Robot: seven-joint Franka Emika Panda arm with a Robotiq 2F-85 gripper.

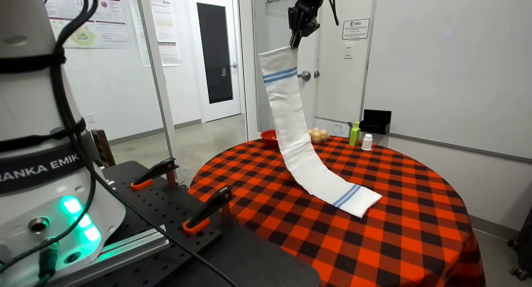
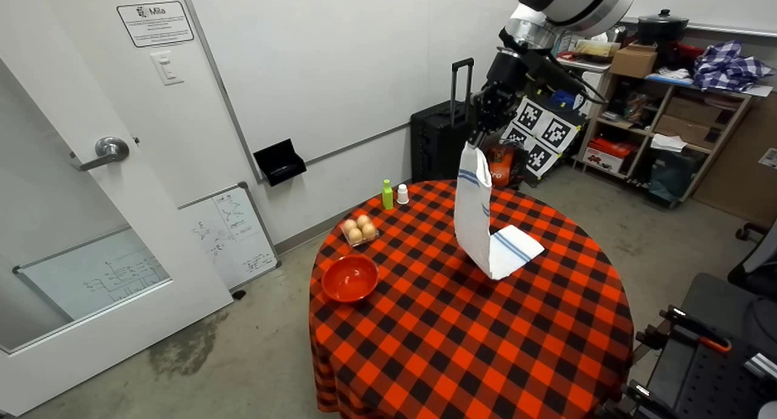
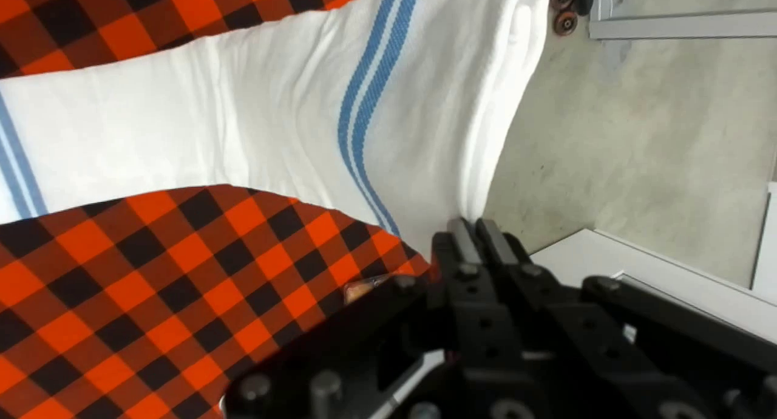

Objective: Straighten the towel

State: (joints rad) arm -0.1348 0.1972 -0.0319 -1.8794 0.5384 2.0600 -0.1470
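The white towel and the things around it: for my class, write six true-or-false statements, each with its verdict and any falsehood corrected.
1. The gripper holds the towel by a corner of its raised end. True.
2. The towel hangs wholly in the air. False: its lower end rests on the tablecloth.
3. The towel is plain. False: blue stripes run across it.
4. The green bottle and the small white bottle stand side by side. True.
5. The red bowl and the eggs are on the tablecloth. True.
6. The eggs lie inside the red bowl. False: they sit beside it.
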